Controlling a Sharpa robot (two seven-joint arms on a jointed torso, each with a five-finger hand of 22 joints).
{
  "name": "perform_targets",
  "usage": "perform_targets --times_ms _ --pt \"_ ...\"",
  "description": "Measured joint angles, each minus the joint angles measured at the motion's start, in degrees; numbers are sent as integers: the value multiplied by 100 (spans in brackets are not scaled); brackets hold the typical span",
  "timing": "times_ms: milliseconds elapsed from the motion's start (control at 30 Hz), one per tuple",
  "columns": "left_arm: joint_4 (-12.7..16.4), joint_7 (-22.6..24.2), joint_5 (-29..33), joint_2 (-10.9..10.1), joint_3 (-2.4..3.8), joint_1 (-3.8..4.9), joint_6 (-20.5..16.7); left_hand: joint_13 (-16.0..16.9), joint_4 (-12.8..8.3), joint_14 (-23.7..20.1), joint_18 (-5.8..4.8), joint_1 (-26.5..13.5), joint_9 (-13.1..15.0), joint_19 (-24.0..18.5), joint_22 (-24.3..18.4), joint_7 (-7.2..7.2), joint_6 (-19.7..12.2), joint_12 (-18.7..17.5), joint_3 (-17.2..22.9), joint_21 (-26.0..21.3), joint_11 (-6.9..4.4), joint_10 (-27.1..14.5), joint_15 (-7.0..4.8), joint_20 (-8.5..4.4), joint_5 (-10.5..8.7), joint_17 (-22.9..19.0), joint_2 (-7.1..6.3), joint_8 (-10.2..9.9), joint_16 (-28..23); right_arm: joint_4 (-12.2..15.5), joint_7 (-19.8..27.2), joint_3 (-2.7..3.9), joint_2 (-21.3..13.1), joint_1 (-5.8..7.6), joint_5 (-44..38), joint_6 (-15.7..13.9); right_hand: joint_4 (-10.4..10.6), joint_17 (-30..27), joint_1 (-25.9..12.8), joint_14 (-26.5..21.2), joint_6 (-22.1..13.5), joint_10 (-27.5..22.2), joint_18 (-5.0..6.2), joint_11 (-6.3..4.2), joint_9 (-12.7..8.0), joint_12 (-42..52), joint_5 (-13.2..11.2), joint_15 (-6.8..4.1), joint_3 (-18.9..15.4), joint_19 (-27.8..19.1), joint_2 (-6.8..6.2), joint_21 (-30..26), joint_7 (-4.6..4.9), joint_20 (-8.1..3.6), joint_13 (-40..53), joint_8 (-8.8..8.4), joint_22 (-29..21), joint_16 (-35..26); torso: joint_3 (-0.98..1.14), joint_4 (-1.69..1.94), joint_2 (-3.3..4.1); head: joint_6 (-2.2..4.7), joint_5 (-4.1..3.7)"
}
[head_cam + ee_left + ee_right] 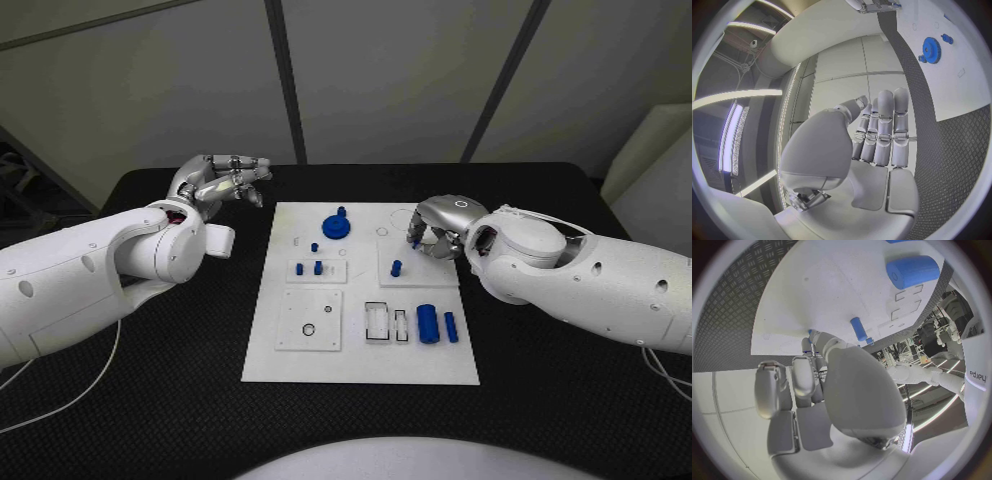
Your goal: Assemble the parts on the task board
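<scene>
The right hand (pixel 437 228) hovers over the task board's (pixel 361 360) far right, fingers curled down around a small blue peg (pixel 415 243), apparently seating it. Next: press it straight down. The left hand (pixel 219 181) waits off-board, fingers loosely curled, empty.

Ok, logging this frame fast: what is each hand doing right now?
Left hand: off the task board, fingers curled, holds nothing.
Right hand: over the board; whether it grips anything cannot be told.
</scene>
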Motion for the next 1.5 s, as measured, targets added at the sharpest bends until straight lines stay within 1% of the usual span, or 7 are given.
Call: perform_targets --times_ms 400,633,800,1000,1200,1333,1500 --pt "-3 -2 1 7 0 -6 0 -1 0 0 0 22 -6 0 0 0 0 28 0 0 0 0 0 0 0 -5 -22 0 0 320 48 9 -236 2 48 -461 -50 -6 -57 0 0 0 0 0 0 0 107 1 49 0 -31 0 0 0 0 0 0 0 -4 -2 -5 41 -17" --pt "0 -3 2 9 0 -8 1 -1 0 0 0 22 -6 0 1 0 0 28 0 0 0 0 0 0 0 -5 -22 0 0 759 83 39 -383 4 180 -614 -72 -6 -80 0 -1 0 -1 -1 -1 -6 141 1 70 0 -8 0 1 0 -4 0 0 23 -7 -4 -7 67 -15" --pt "2 -4 3 22 0 -8 1 -1 0 0 0 22 -5 0 1 0 0 28 0 0 0 0 0 0 0 -5 -22 0 0 1087 136 56 -322 6 328 -694 -89 -6 -88 0 -1 0 0 -1 -1 -10 142 1 87 -1 -16 0 1 0 -9 0 0 23 -12 -3 -7 76 5" --pt "6 -6 3 58 0 -8 2 -1 0 0 0 22 -5 0 1 0 0 28 0 0 0 0 0 0 0 -4 -22 0 0 1232 240 58 16 6 518 -754 -90 -6 -95 0 -1 -1 0 -1 -2 -11 167 1 88 21 -23 0 1 -21 -11 0 0 22 -13 14 -1 68 93" --pt "11 -8 4 93 0 -9 2 -2 0 0 0 22 -11 0 1 21 -21 28 0 0 0 0 0 0 0 -14 -22 0 0 1154 351 57 343 3 667 -755 -105 -6 -96 0 -1 -1 -1 -2 -2 -23 167 1 103 21 -24 0 1 -21 -10 0 0 22 -16 22 7 17 264" --pt "13 -10 4 121 0 -9 2 -2 0 0 0 22 -11 0 1 21 -21 28 0 0 -1 0 0 0 0 -14 -22 0 0 1062 425 44 551 -76 750 -737 -106 -6 -103 0 -1 -1 -1 -1 -2 -23 167 1 104 21 -31 0 1 -21 -9 0 0 22 -16 20 8 -30 369" --pt "13 -12 4 159 0 -9 3 -2 0 0 0 22 -11 0 1 21 -21 28 0 0 -1 0 0 0 0 -14 -22 0 0 932 518 32 800 -221 823 -689 -106 -6 -103 0 -1 -1 -1 -2 -2 -33 167 1 104 21 -31 0 1 -21 -9 0 0 22 -14 11 10 -73 444"
